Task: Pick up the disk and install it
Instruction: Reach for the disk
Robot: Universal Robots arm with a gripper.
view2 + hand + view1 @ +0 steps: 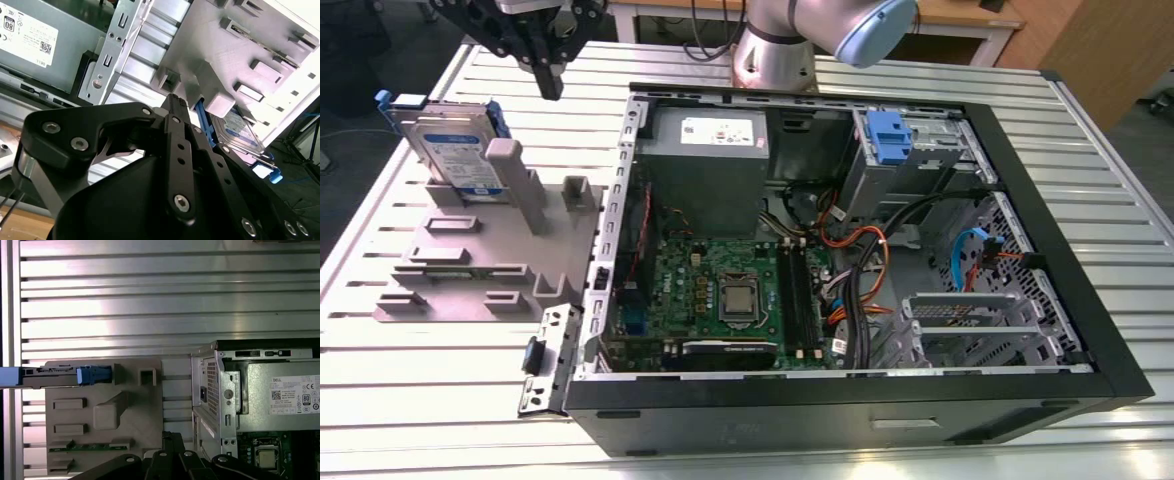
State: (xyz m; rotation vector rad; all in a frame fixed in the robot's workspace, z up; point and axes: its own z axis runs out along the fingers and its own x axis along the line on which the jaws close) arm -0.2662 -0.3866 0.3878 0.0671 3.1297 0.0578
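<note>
— Exterior view first: where's the disk [458,150]?

— Lower than the pincer [550,92] and off toward the exterior view's left of it. It stands on edge in a slot of the grey holder [467,265], label side out, its rim framed in blue. Nothing touches it.

— And the pincer itself?

— Clenched, as far as I can see, with nothing caught in it. It hangs in the air above the disk's top edge and apart from it. In the second wrist view the pincer [173,100] has its fingers [175,135] pressed together. The holder [250,45] lies beyond its tip, and the disk [240,132] shows just past its black links.

— Does the first wrist view agree?

— Yes. There the pincer [171,436] sits just beside one corner of the holder [100,415]. The disk [50,371] is seen edge-on at the end of the holder far from it.

— What's on the pincer's other side?

— The open computer case [854,405] [227,400], lying on its side toward the exterior view's right of the pincer. Nearest the pincer inside it is the grey box with a white sticker [707,150] [285,400]. The green motherboard [720,285] is further from the pincer, and a blue latch [887,135] is at a bay beyond the box. Everything rests on the slatted metal surface [427,400].
</note>
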